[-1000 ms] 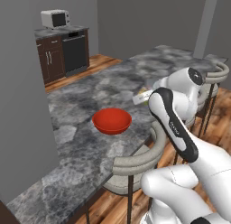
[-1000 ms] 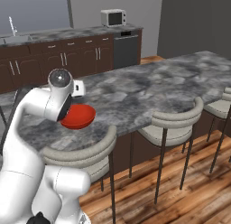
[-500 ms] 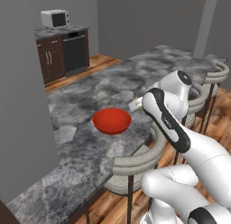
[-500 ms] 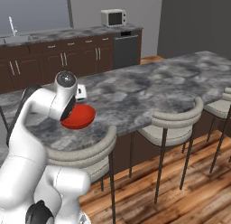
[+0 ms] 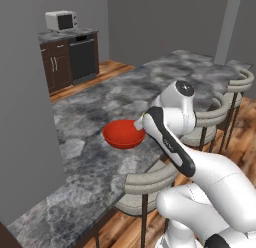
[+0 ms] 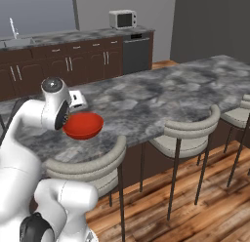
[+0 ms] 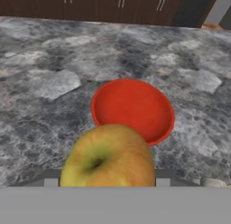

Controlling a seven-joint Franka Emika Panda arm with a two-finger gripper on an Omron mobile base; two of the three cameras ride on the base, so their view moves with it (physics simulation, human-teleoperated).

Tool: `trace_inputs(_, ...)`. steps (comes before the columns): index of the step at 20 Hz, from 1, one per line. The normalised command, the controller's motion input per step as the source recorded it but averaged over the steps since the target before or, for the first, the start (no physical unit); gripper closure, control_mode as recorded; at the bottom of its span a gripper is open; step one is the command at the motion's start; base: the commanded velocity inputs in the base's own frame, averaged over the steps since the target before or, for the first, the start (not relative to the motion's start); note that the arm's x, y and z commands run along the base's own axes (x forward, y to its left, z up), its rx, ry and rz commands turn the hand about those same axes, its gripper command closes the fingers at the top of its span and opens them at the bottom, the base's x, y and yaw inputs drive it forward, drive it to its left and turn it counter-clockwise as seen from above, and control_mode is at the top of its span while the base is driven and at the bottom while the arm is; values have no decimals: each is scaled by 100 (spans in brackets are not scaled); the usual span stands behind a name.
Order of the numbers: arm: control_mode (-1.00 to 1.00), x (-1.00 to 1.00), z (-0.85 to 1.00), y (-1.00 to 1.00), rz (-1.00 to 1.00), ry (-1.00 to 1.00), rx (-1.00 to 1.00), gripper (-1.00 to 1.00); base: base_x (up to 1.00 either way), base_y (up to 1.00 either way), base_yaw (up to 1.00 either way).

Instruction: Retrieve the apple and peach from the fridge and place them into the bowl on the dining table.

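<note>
In the hand view a yellow-green apple (image 7: 108, 157) with an orange blush sits between my fingers, and my gripper (image 7: 107, 181) is shut on it. Just beyond it, the red-orange bowl (image 7: 133, 108) rests empty on the mottled grey dining table (image 7: 45, 83). From the base, the bowl (image 5: 123, 134) (image 6: 83, 125) lies near the table's front edge. My hand (image 6: 75, 98) hovers at its rim, mostly hidden behind my arm. The peach and the fridge are out of view.
Grey stools (image 6: 188, 136) with curved backs (image 5: 150, 179) line the table's near edge, right under my arm. Dark brown cabinets (image 6: 88, 65) with a microwave (image 6: 122, 19) and a black dishwasher (image 5: 82, 59) stand across a strip of wood floor.
My arm has bent over and carried the hand with the apple left and down, closer to the bowl. The bowl has stayed put.
</note>
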Motion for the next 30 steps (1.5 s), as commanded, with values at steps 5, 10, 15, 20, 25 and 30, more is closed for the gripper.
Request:
trace_inputs(5, -100, 5, -19, 2, -1, 0, -6, 100, 0, 0, 0)
trace_inputs(10, -100, 11, -21, 0, 0, 0, -3, 100, 0, 0, 0)
trace_inputs(15, -100, 17, -20, 1, 0, 0, -2, 100, 0, 0, 0)
trace_inputs(20, -100, 25, -21, 2, 0, 3, -1, 100, 0, 0, 0)
trace_inputs(25, -100, 37, -25, 5, 0, 7, 0, 100, 0, 0, 0)
trace_inputs(30, -100, 43, -26, 10, 0, 8, 0, 100, 0, 0, 0)
